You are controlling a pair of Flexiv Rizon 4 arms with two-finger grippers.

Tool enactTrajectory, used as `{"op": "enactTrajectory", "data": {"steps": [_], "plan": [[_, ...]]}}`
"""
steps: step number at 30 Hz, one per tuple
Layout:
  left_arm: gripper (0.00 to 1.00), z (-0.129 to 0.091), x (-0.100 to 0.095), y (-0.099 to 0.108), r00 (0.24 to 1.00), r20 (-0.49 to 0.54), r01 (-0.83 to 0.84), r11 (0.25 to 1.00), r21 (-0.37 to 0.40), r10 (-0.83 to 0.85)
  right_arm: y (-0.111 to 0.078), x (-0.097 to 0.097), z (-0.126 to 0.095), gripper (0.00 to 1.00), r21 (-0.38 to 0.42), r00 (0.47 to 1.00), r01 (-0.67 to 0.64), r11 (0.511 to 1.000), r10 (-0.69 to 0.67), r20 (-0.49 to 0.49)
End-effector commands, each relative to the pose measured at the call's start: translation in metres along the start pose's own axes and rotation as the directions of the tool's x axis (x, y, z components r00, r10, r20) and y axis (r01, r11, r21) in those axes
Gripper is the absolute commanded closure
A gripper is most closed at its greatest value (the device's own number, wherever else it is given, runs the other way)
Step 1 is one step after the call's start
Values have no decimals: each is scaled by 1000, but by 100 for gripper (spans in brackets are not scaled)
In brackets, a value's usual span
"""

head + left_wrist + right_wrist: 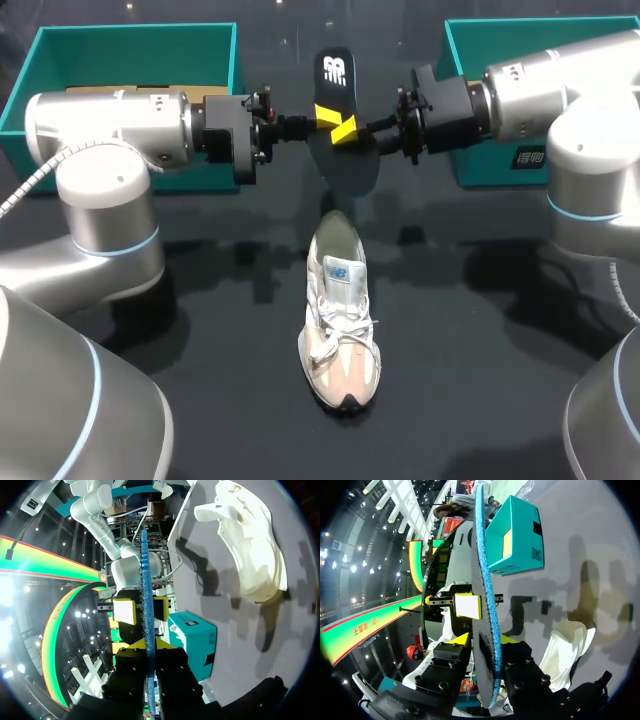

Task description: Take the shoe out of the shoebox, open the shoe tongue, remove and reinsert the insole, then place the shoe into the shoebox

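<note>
A black insole with a blue underside stands on edge in the air above the back middle of the table. My left gripper is shut on its lower part from the left, with the insole edge-on between its fingers. From the right, my right gripper meets it at the same spot, and its yellow tips are still closing on the insole. The beige and white shoe lies on the table below them, toe toward the front edge. It also shows as the shoe and the shoe in the wrist views.
A teal shoebox half with brown card inside stands at the back left behind my left arm. A second teal box half stands at the back right behind my right arm. Dark table surface surrounds the shoe on both sides.
</note>
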State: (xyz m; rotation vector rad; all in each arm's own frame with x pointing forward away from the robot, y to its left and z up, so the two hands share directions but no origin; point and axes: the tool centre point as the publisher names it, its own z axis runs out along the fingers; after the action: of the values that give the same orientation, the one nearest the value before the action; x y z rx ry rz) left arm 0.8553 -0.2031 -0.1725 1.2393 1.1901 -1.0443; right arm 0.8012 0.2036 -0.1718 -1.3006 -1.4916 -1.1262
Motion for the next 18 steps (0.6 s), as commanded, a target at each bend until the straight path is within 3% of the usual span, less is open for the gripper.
{"op": "enactTrajectory", "data": {"steps": [1, 3, 5, 11, 12, 13, 14, 18], "plan": [[100, 1, 2, 1, 1000, 3, -1, 1000, 0, 1, 2, 1, 2, 84, 1, 1000, -2, 1000, 2, 4], [100, 1, 2, 1, 1000, 4, 0, 1000, -1, 0, 2, 1, 2, 87, 3, 1000, -3, 1000, 3, 4], [100, 1, 2, 1, 1000, 5, 0, 1000, -3, 0, 2, 1, 3, 100, 3, 1000, -3, 1000, 3, 3], [100, 2, 3, 0, 1000, 6, 2, 1000, 2, -2, 2, 1, 3, 100, -1, 1000, 1, 1000, -1, 1], [73, 1, 3, -1, 1000, 6, 6, 1000, 5, -6, 1, 0, 2, 100, -2, 1000, 4, 1000, -4, 1], [23, -1, 2, -2, 1000, 4, 15, 1000, 6, -15, 1, 0, 2, 100, -5, 1000, 6, 1000, -6, 1], [0, -4, 1, -3, 1000, 2, 29, 1000, 9, -29, 1, 0, 1, 100, -7, 1000, 7, 1000, -7, 1], [0, -24, -3, -10, 993, -36, 110, 994, 26, -109, 1, -4, -5, 100, -17, 1000, 24, 1000, -24, 4]]}}
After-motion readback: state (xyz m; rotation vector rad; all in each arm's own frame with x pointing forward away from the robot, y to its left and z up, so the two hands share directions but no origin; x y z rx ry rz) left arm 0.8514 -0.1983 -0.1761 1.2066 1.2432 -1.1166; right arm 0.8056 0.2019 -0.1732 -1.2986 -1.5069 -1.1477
